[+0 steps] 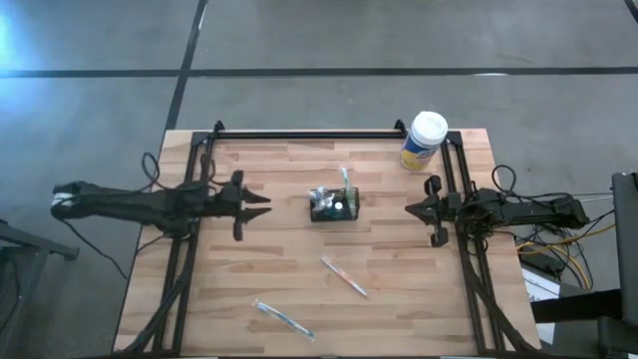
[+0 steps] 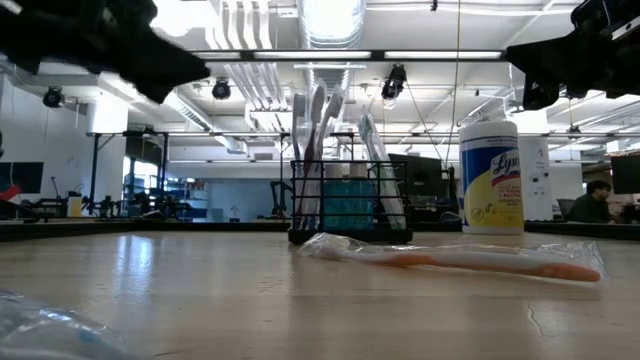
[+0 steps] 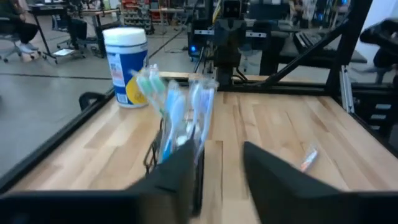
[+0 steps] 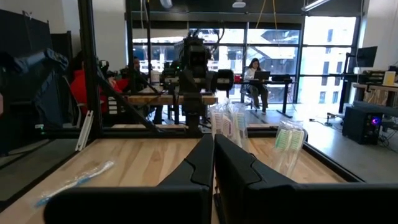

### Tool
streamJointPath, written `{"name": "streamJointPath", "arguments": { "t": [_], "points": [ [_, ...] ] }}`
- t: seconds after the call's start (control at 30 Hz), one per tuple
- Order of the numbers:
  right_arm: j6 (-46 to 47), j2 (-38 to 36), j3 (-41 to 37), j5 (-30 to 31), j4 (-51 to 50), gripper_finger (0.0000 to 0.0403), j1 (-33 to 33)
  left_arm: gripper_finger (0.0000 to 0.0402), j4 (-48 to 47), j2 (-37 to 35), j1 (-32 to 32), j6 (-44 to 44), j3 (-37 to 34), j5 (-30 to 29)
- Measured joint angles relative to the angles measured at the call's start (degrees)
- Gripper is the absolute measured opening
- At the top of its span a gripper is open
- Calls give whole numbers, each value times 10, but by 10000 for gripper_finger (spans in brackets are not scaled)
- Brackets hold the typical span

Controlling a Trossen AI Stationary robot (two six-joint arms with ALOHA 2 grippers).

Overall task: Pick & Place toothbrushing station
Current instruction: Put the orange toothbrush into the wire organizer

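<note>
Looking down, we see the caddy at frame centre on the surface, holding upright toothbrushes. Left of it hovers the left end effector, fingers spread, holding nothing. At right, the right end effector waits, fingers pressed together. 2 wrapped toothbrushes lie lower down.

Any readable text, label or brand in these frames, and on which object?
"Ly": large blue letters, cut off by the curve, on the yellow label of the white-lidded canister.
Smaller print on that label: too small to read.
Toothbrush wrappers, wire caddy: no readable text.
</note>
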Motion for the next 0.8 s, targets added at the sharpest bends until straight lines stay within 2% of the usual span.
{"name": "streamJointPath", "arguments": {
  "t": [0.13,0.17,0.33,0.6,0.8],
  "points": [
    [0,0,0,0,1,8,0,27,44,-53,0,-8,-66,-6],
    [0,0,0,0,1,8,0,14,50,-65,0,-7,-77,-7],
    [0,0,0,0,1,8,0,8,63,-105,0,-12,-121,-7],
    [12,0,0,0,1,8,0,4,97,-119,0,-11,-182,-1],
    [33,1,0,-5,1,8,0,5,84,-119,0,2,-184,-10]
  ]
}}
